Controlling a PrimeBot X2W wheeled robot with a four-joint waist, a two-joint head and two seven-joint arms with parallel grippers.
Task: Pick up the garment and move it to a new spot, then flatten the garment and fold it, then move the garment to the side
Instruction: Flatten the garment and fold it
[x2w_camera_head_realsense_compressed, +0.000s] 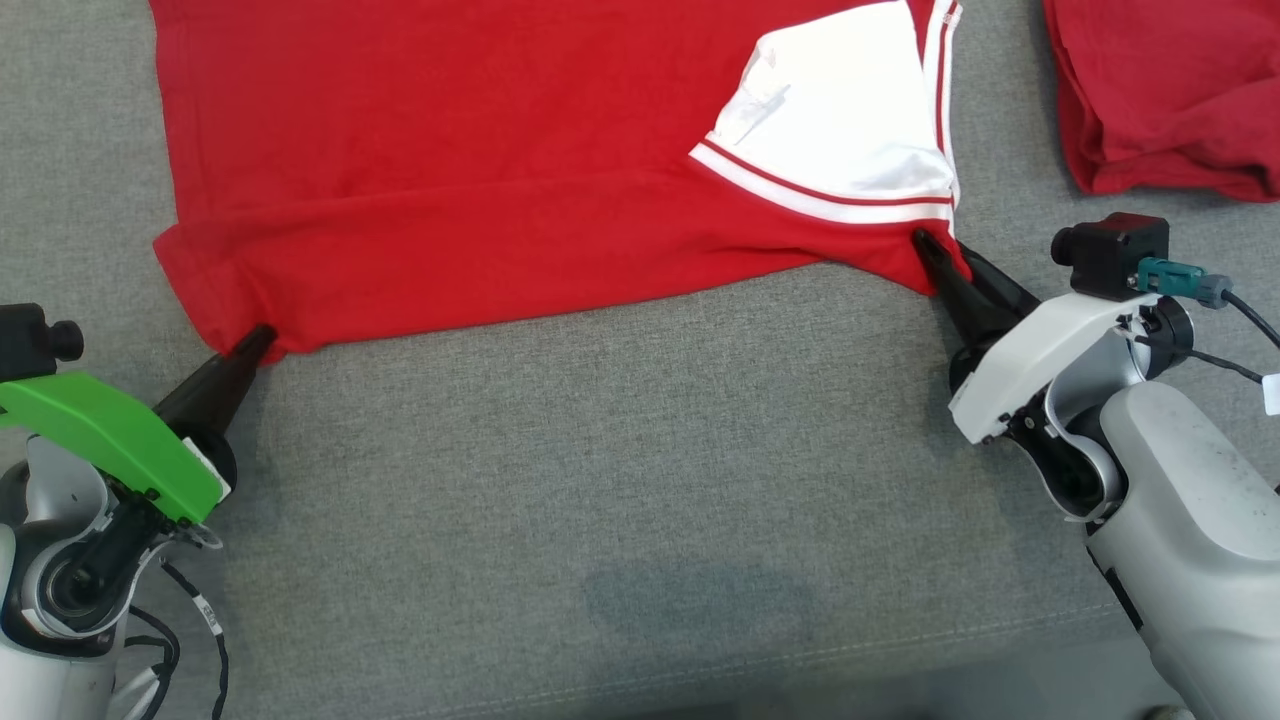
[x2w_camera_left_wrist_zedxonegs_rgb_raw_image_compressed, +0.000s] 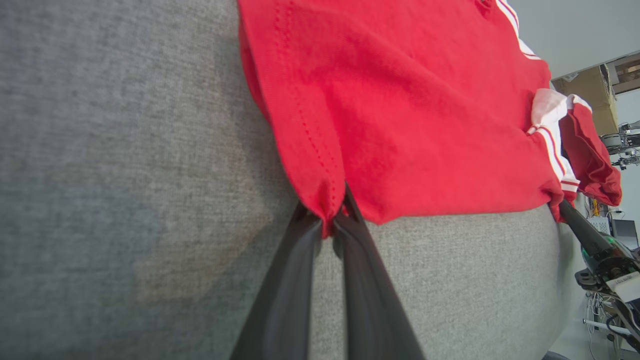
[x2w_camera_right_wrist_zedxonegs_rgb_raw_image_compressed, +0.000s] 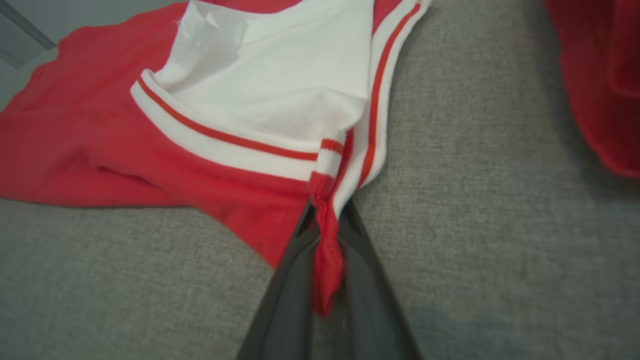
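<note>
A grey fabric-covered surface (x2w_camera_head_realsense_compressed: 640, 480) carries everything, its stitched near edge running across the bottom of the head view. The red garment (x2w_camera_head_realsense_compressed: 450, 160) lies spread over the far half, from the far left to right of centre, and passes out of that view at the top. Its long axis runs left to right, roughly parallel to the near edge. The stitched hem faces left, and the white-lined neck opening (x2w_camera_head_realsense_compressed: 840, 120) with its striped trim points right. A second, crumpled red cloth (x2w_camera_head_realsense_compressed: 1170, 100) sits apart at the far-right corner. The garment's near border runs from one claw to the other, with the rest of the cloth beyond it. The left gripper (x2w_camera_head_realsense_compressed: 262, 340) is clamped on the near-left hem corner, with cloth pinched between its tips. The right gripper (x2w_camera_head_realsense_compressed: 925, 245) is clamped on the near-right corner beside the trim, with a red fold bunched between its fingers. Each arm holds its own end, so neither is nearer overall, though the left corner sits slightly closer to the near edge. With both corners held, the coming move is probably to let go of them where they are.
</note>
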